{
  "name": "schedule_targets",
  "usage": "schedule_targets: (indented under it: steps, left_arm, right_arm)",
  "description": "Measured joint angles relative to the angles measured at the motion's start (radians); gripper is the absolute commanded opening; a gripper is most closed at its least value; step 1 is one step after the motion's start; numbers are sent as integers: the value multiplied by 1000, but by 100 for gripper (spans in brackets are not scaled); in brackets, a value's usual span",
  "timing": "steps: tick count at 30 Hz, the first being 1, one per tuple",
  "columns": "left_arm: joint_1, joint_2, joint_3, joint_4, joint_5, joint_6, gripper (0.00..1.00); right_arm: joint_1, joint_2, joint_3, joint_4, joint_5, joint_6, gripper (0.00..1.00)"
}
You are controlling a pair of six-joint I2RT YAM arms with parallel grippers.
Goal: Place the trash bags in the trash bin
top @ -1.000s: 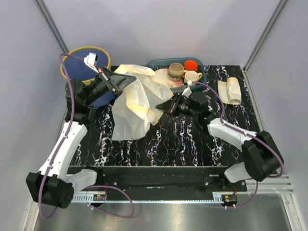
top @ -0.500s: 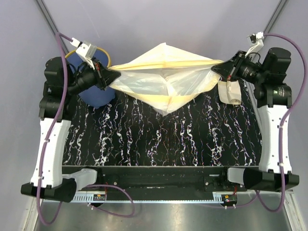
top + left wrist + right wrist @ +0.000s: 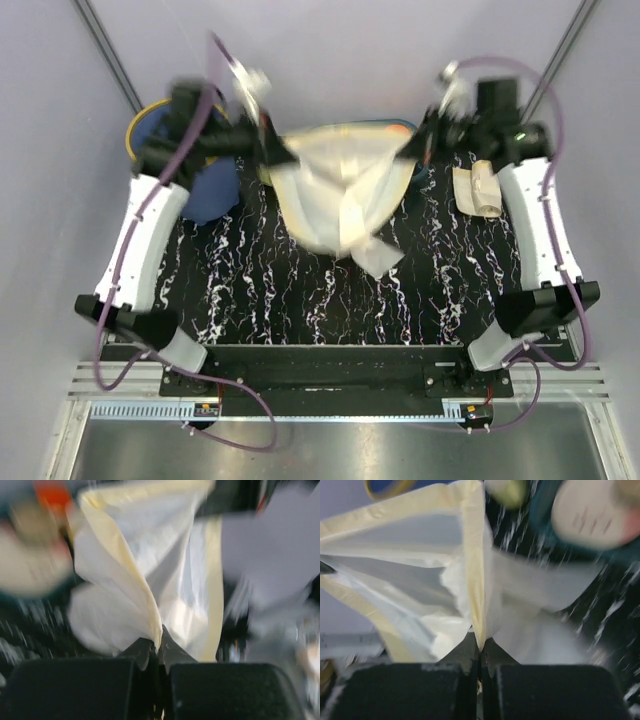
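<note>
1. Top external: left gripper [image 3: 278,158] and right gripper [image 3: 413,150] each pinch the large sack [image 3: 345,195], stretched between them above the table [image 3: 250,290].
2. Rear-left stands the trash bin [image 3: 213,193], just beside the sack; contents hidden.
3. Far right lies the small bundle [image 3: 478,190].

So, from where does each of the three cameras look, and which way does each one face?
Top view: above and behind the arms, facing down on the table; both arms show, left gripper and right gripper each shut on the big bag.
Left wrist: on the left arm, facing along its gripper at the bag, blurred.
Right wrist: on the right arm, facing along its gripper at the bag, the bin behind.
Shared: all three show the bag.
</note>
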Motion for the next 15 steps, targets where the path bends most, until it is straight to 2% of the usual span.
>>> schedule_targets:
  steps: [2,3,4,5,6,7,9,11,13,15]
  left_arm:
    - [105,92,257,122,97,-143,0]
    - [180,94,313,317,136,-240,0]
    - [227,53,296,429,148,-302,0]
    - [266,-33,200,542,142,-351,0]
    - [271,-116,93,583,140,-375,0]
    - [249,-201,-12,592,155,-381,0]
    - [188,-300,-163,606,187,-377,0]
    - [175,-336,-316,644,184,-360,0]
    - [150,-330,-489,595,131,-307,0]
    - [98,-266,-612,489,77,-247,0]
  right_arm:
    - [-61,95,296,21,-15,4,0]
    - [-93,139,484,39,-14,6,0]
    - [-121,167,645,54,-8,14,0]
    - [-136,160,700,108,-10,20,0]
    - [-137,103,661,168,-6,23,0]
    - [-121,3,541,222,-4,18,0]
    - [-56,-199,221,301,-6,-11,0]
    - [26,-318,-64,340,-6,-47,0]
    - [73,-327,-278,367,10,-70,0]
    - [112,-257,-475,367,55,-86,0]
